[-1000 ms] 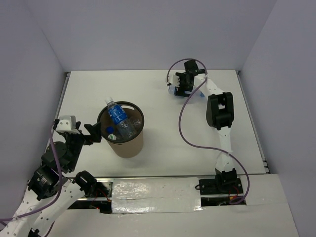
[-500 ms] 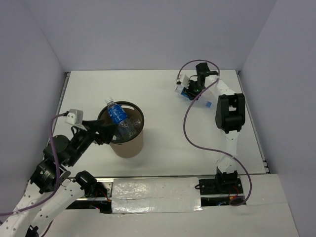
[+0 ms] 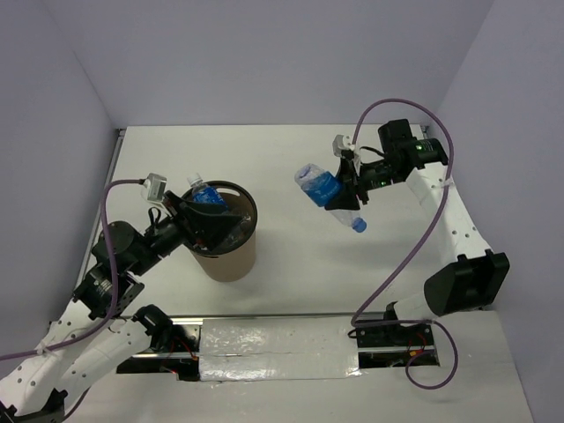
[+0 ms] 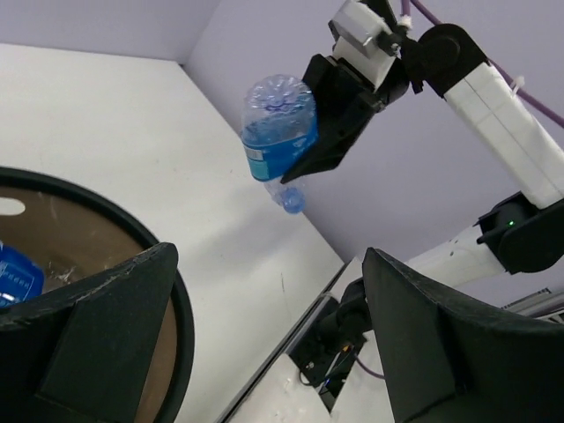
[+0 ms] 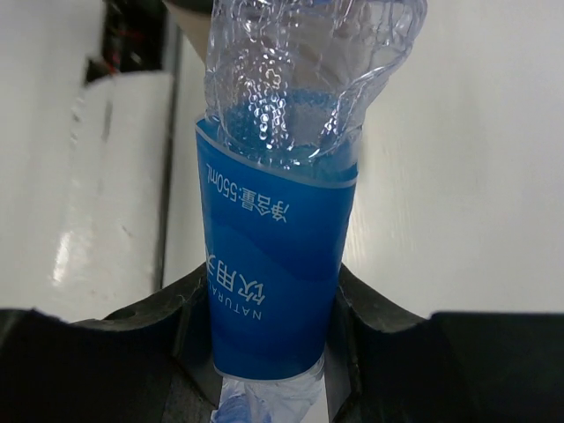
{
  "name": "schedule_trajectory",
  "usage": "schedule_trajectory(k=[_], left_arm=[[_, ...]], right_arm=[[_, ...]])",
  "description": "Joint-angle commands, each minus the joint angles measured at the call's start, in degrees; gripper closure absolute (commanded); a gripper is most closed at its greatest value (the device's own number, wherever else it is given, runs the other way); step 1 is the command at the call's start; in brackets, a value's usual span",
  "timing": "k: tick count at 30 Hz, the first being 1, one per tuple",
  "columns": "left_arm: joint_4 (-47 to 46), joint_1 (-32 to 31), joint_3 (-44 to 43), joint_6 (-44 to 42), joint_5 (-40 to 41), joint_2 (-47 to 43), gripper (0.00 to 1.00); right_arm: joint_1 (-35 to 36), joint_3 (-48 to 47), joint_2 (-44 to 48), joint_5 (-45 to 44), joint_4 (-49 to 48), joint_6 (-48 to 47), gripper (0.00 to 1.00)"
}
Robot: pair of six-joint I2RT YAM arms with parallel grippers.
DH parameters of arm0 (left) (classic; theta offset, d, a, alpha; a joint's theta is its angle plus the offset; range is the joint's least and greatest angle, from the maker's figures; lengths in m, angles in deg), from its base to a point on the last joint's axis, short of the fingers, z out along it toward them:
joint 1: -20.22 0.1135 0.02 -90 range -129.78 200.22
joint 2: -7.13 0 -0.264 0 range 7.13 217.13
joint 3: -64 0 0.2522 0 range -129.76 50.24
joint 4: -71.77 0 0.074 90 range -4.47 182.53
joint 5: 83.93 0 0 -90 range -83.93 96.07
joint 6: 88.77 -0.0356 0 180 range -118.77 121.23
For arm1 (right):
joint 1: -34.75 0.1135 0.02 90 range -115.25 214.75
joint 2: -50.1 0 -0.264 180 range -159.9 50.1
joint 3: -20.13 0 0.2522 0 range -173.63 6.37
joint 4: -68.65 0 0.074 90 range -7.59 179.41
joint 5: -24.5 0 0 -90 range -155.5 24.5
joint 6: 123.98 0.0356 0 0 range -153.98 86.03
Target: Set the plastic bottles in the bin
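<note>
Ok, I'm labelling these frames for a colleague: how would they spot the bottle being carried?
Find the brown bin left of centre, then look right across the white table. There the right pincer holds a blue-labelled plastic bottle in the air, cap lowest; the other bottles in view sit in the bin.

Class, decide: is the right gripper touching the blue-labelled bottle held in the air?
Touching. In the right wrist view the right gripper has both fingers pressed against the bottle at its blue label.
</note>
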Motion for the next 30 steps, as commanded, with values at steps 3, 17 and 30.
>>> schedule_trajectory(k=[3,17,30], left_arm=[[-2.45,-0.51,-4.97,-1.58,0.66,0.38,0.01],[18.56,-0.51,-5.15,-9.84,19.11,-14.9,0.01],[25.33,-0.42,-5.59,-12.48,25.01,-19.66,0.0]], right_arm=[[10.04,-9.93,1.28,14.64,-0.31,16.91,0.93],[29.14,-13.08,-9.16,-0.21,-94.8,102.38,0.96],[31.44,-8.74,-21.14,-6.97,-99.06,95.05,0.93]])
